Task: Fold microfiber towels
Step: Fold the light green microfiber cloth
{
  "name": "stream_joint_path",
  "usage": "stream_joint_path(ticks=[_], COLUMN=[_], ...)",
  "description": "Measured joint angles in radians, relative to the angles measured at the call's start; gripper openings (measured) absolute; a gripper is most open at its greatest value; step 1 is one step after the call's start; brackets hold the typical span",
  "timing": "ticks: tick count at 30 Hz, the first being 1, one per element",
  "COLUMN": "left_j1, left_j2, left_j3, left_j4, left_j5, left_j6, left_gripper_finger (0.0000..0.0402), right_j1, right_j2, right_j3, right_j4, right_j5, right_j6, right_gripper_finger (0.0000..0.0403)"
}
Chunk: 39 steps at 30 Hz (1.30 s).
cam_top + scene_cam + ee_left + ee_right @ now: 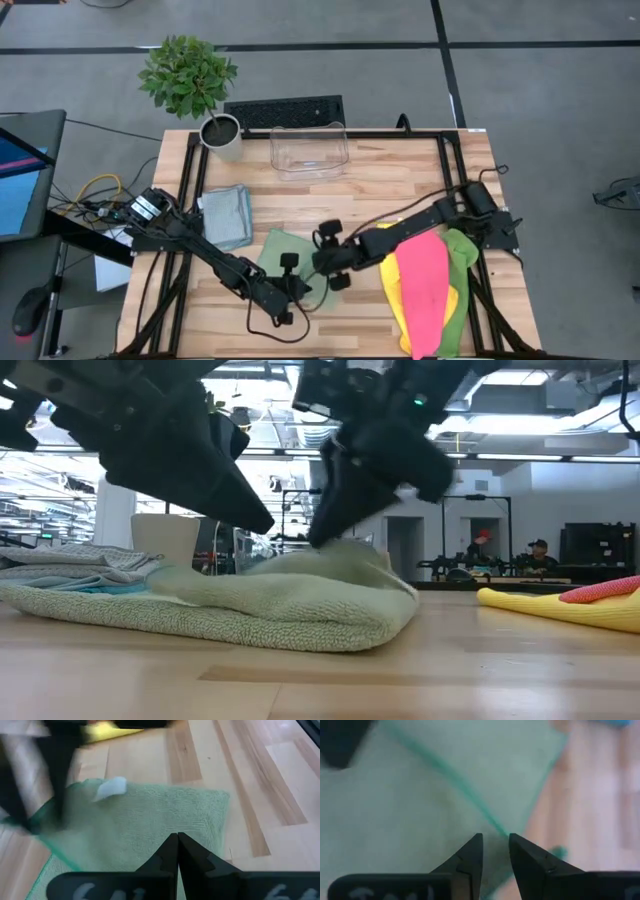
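**Pale green towel under both grippers at the lower middle of the desk**

In the high view the pale green towel (277, 252) lies at the lower centre of the frame, partly folded, with a rounded doubled edge showing toward the right in the low view. The left gripper (292, 290) hovers over its lower right part, fingers pressed fully together with nothing between them, clear of the cloth. The right gripper (322, 262) comes in from the right at the towel's right edge; in its wrist view the fingers stand narrowly apart, straddling a thin hemmed edge of the cloth, though whether they have pinched it I cannot tell.

The cloth looks soft, light and limp: it should drape and sag when lifted and its nap should cling a little to the wood. A corner or the hem seems the best hold.

A small white tag (110, 787) shows on the towel, but nothing on it can be read.

Lower right lies a pile of pink, yellow and lime towels (428, 290). Left of centre sits a folded light blue towel (226, 214). Farther up stand a clear plastic bin (309, 150) and a potted plant (190, 80).
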Motion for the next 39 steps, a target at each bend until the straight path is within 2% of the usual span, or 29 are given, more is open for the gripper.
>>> stream_joint_path(ticks=[5,12,16,20,23,28,34,39], left_j1=[0.0,0.0,-0.005,-0.008,-0.016,-0.049,-0.063,-0.056], left_j2=[0.0,0.0,0.0,0.0,0.0,0.0,0.003,0.078], left_j3=[0.0,0.0,0.0,0.0,-0.013,-0.03,-0.03,-0.028], left_j4=[0.001,-0.008,-0.045,-0.138,-0.164,-0.157,-0.168,-0.127], left_j5=[-0.002,-0.002,-0.019,-0.046,-0.045,-0.045,-0.037,-0.017], left_j6=[-0.007,-0.013,-0.04,-0.113,-0.194,-0.241,-0.259,-0.279], left_gripper_finger=[0.0,0.0,0.0,0.0,0.0,0.0,0.0,0.0], right_j1=[-0.036,0.055,0.098,0.084,0.058,0.048,0.048,0.077], right_j2=[-0.048,-0.119,-0.102,-0.079,-0.084,-0.083,-0.083,-0.091], right_j3=[0.021,0.003,-0.058,-0.129,-0.169,-0.243,-0.292,-0.273], right_j4=[0.006,-0.114,0.003,0.124,0.196,0.299,0.328,0.331], right_j5=[0.01,-0.002,0.017,0.062,0.058,0.024,0.023,0.025], right_j6=[-0.005,0.14,0.143,0.125,0.15,0.189,0.21,0.239], right_gripper_finger=[0.0118,0.0118,0.0118,0.0118,0.0118,0.0118,0.0118,0.0118])
